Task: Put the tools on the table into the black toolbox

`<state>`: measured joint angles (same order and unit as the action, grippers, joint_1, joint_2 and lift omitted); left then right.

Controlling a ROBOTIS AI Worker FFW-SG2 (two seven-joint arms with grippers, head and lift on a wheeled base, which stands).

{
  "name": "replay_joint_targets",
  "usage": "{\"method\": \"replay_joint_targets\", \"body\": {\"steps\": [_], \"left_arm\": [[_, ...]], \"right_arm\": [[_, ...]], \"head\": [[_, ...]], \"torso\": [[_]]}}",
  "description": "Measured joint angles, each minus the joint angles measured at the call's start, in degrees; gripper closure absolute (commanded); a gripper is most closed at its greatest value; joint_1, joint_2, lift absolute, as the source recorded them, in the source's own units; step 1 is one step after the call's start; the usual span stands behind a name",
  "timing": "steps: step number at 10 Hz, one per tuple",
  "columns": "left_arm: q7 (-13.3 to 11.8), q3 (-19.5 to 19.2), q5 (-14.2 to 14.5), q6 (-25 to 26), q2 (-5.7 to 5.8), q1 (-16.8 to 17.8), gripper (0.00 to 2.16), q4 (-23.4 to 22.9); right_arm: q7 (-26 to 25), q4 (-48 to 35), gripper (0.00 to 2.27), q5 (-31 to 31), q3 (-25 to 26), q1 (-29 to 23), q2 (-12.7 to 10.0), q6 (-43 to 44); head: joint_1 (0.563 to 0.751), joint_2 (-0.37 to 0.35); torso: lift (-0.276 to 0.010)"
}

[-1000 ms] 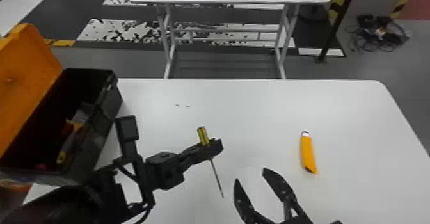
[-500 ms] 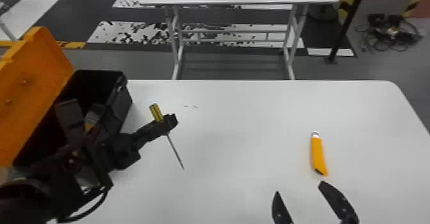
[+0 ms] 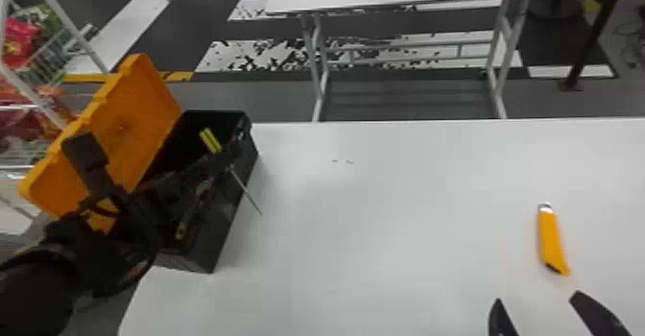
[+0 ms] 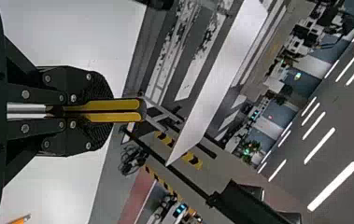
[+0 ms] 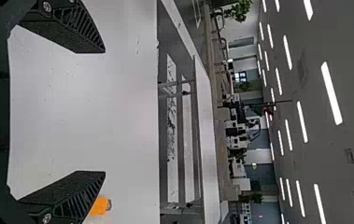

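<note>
Holding my right tool [image 3: 537, 297] wide near the orange knife [image 3: 552, 241] on the worktop [image 3: 384, 244], I grip the screwdriver [image 3: 210, 140] in my left tool [image 4: 101, 111] at the black toolbox [image 3: 220, 234], where its outward-slanting shaft [image 3: 247, 192] could snag if lowered.

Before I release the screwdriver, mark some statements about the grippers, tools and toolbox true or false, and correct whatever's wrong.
1. The left gripper is shut on the screwdriver. True.
2. The screwdriver's handle points down and its metal shaft up. False: the handle is uppermost and the shaft slants down.
3. The orange cutter lies on the table. True.
4. The right gripper is shut on the orange cutter. False: its fingers are apart with nothing between them.
5. The black toolbox has its orange lid open. True.
</note>
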<state>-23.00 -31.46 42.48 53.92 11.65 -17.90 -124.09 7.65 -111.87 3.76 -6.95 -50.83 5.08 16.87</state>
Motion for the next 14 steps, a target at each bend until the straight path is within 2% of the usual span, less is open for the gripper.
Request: {"method": "replay_joint_targets", "body": {"steps": [2,3,5,8,10,12,13,14], "left_arm": [[1.76,-3.52,0.23,-0.2,1.25,3.13,2.14,3.63],[2.11,-4.67,0.23,-0.32,1.49,4.52,2.14,5.61],[2.85,-6.8,0.28,-0.78,1.98,8.12,2.14,10.93],[3.6,-10.21,0.75,-1.69,2.96,11.7,2.11,17.34],[3.93,-11.29,0.32,-3.94,3.14,13.1,0.0,20.57],[3.28,-10.83,-0.62,-5.55,2.32,12.28,0.03,20.48],[2.5,-10.19,-0.86,-5.71,1.11,10.35,0.03,18.48],[2.05,-9.08,-1.81,-7.07,-0.88,7.72,0.03,15.12]], "right_arm": [[0.0,0.14,0.08,0.02,0.22,0.24,-0.5,-0.14],[0.0,0.28,0.08,0.02,0.3,0.29,-0.74,-0.14],[0.0,0.63,0.09,0.02,0.68,0.3,-1.03,-0.14],[0.0,0.95,0.09,0.14,1.35,0.3,-1.44,-0.3],[-0.01,0.9,0.09,0.44,1.65,0.37,-1.48,-0.31],[-0.01,0.78,0.09,0.47,1.92,0.53,-1.73,-0.47],[-0.03,0.64,0.09,0.66,2.16,0.59,-1.79,-0.62],[-0.02,0.47,0.09,1.09,2.58,0.64,-1.87,-0.66]], "head": [[0.695,0.329],[0.695,0.35],[0.695,0.35],[0.695,0.35],[0.695,0.35],[0.695,0.35],[0.695,0.35],[0.695,0.35]], "torso": [[-0.075],[-0.075],[-0.075],[-0.075],[-0.075],[-0.075],[-0.075],[-0.075]]}}
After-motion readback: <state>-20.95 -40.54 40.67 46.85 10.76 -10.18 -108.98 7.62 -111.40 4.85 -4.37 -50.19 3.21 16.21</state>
